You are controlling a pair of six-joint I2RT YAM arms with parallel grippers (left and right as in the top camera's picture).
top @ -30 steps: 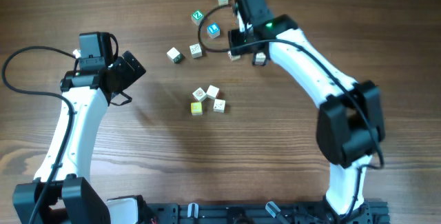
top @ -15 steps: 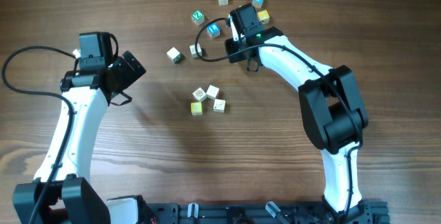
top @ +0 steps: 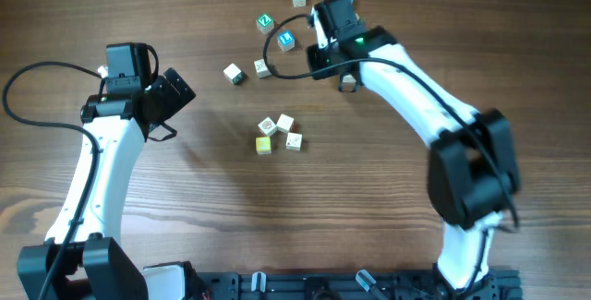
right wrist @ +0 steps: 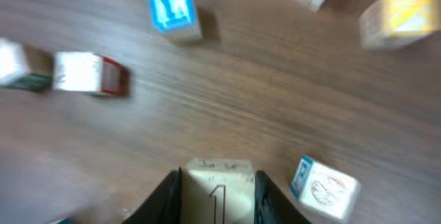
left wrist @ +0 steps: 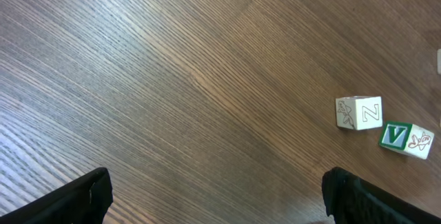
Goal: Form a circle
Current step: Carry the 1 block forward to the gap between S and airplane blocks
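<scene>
Right gripper (right wrist: 218, 180), swinging back beyond the circle (top: 279, 134), is clamping a cream cube (right wrist: 218, 198); circle showing no clear long axis; left gripper (left wrist: 215, 186) gaping; surrounding lettering blurring.

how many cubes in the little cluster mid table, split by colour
cream cubes: 3
yellow cube: 1
total: 4
</scene>
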